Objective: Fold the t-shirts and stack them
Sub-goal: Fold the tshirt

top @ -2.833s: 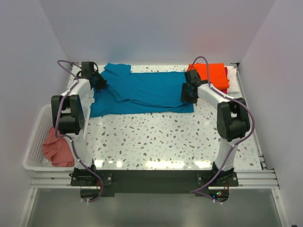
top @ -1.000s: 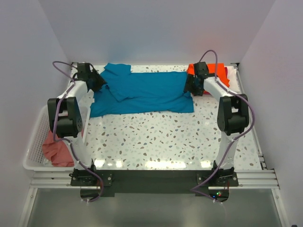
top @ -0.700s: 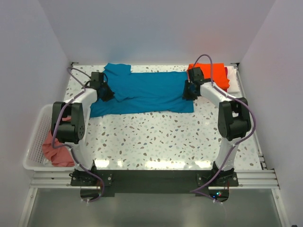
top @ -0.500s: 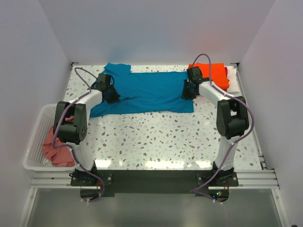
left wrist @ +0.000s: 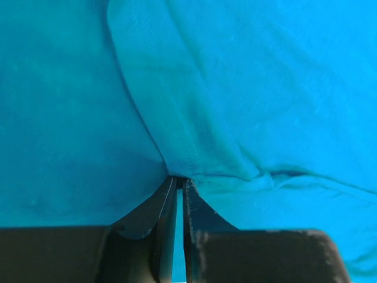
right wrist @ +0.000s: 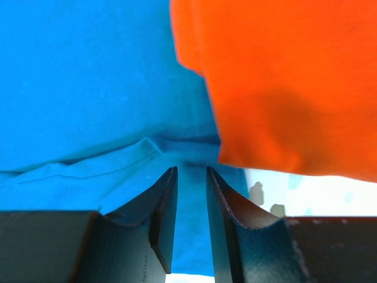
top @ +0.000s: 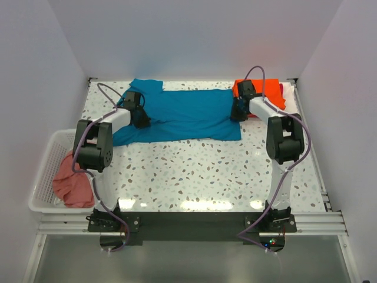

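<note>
Standing at the near edge where both arms are bolted down, the first thing I see is the white plastic lattice basket (top: 40,187) hanging off the left side of the speckled white stone-pattern table (top: 206,171), with a crumpled dusty salmon-pink cloth t-shirt (top: 70,187) heaped in its near end. The middle of the table is bare speckle. Further back, a teal-blue short-sleeved cloth t-shirt (top: 185,115) lies spread flat across the far half, collar end to the left, one sleeve reaching toward the back wall and its lower left corner spilling toward the basket. Both arms reach out to it. The left gripper (top: 140,118) is down on the shirt's left part by the sleeve; its wrist view shows the two dark fingers drawn almost together, only a hairline slit between them, with a puckered fold of teal cloth pinched at the tips. The right gripper (top: 237,112) sits at the shirt's right edge, fingers a narrow slot apart with teal cloth showing in the slot and a raised ridge of hem at the tips; I cannot tell whether it has hold of it. Just beyond, touching that edge, a folded bright orange cloth t-shirt (top: 268,91) rests in the far right corner.
</note>
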Robot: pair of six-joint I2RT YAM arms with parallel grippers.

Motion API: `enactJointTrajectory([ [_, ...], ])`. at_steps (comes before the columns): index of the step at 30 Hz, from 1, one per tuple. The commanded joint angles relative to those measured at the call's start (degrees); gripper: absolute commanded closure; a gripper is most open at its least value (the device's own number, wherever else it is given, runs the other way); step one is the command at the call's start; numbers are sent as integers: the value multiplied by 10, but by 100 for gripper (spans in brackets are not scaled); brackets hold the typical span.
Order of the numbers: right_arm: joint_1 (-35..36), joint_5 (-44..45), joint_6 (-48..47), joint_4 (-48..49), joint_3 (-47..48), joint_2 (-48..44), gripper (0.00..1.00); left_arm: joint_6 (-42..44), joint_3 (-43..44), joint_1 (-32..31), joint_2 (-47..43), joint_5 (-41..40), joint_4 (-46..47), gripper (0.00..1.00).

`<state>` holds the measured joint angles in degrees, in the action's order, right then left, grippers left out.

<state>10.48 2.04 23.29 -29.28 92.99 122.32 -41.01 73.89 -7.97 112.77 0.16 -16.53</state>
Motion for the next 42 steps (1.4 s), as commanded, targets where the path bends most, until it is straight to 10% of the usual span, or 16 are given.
enactJointTrajectory([
  [1,-4,10,-9,1,23,-31,69,9,53,-3,16,-10,-5,83],
  [26,-6,-38,-1,56,-160,-232,59,41,284,1,105,73,-15,52],
  [42,-3,-22,51,125,-279,-239,46,-80,-193,-2,-300,-199,-89,48],
])
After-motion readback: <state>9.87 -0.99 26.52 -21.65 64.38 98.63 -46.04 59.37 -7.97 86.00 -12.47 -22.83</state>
